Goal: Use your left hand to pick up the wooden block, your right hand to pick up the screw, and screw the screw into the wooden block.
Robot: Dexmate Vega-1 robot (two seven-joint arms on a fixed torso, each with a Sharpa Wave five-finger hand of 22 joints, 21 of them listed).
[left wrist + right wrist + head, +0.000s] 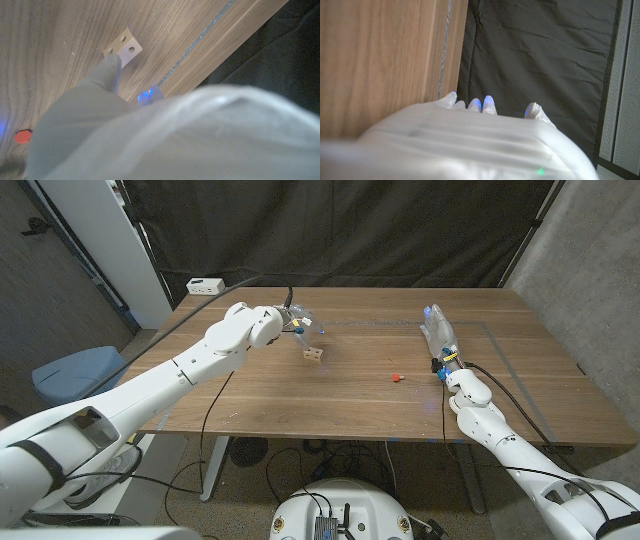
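Wooden block (315, 354) sits on the table (300, 410), left of the middle and toward the far edge. The left hand (296, 321) is above and just beside it, on its far-left side. In the left wrist view one fingertip (113, 61) reaches right to the block (123, 48), at or on its near corner; I cannot tell whether it truly touches. The block is small and pale, with round holes in its upper face, and lies flat. No long axis I can make out; it reads as nearly square. The left hand holds nothing, and the fingers look extended toward the block, not closed around it.

Left arm (150, 390) runs in from the near-left corner and is plainly the nearer one to the block. So the block lies straight ahead of the left fingers, and the next move, as I judge it, is a short reach and a closing grip.

Right hand (440, 335) stands on the right side of the table, well apart from the block, fingers pointing to the far edge. It holds nothing; fingers seem loosely together, and the right wrist view shows only fingertips (488, 104).

Table: wood grain, with a thin taped line near the right and far edges.

Screw (396, 377), red, lies between block and right hand, nearer the right hand.
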